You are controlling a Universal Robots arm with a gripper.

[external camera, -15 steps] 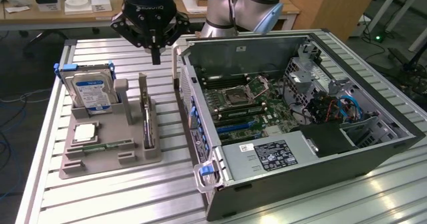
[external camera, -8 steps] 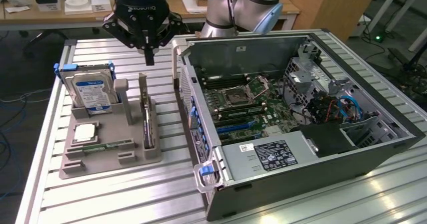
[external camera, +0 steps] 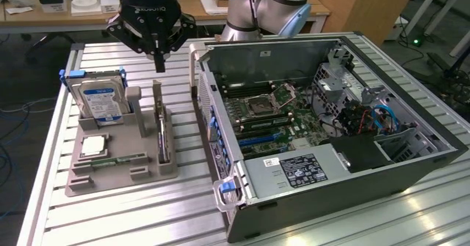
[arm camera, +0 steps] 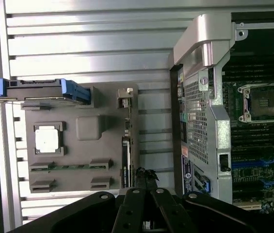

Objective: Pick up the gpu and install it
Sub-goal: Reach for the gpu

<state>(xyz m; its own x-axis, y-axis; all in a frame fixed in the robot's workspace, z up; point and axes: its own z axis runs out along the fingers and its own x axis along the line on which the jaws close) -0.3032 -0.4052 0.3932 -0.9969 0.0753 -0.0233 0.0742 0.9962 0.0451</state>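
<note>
The gpu [external camera: 162, 133] stands on its edge in a slot of the grey holder tray [external camera: 110, 181], its pale metal bracket end pointing up and back. In the wrist view the gpu [arm camera: 125, 153] is a thin dark strip along the tray's side nearest the computer. My gripper [external camera: 159, 64] hangs above the tray's far end, over the gpu's line and well clear of it. Its fingers are shut to a point with nothing between them. In the wrist view the gripper [arm camera: 145, 174] tips lie just off the gpu's near end.
The tray also carries a silver hard drive with a blue-white label [external camera: 101, 100], a square processor [external camera: 92, 145] and a green memory stick [external camera: 121, 160]. The open computer case [external camera: 411, 163] lies at the exterior view's right, its motherboard [external camera: 268, 119] exposed. Everything rests on a slatted aluminium table [external camera: 147, 213].
</note>
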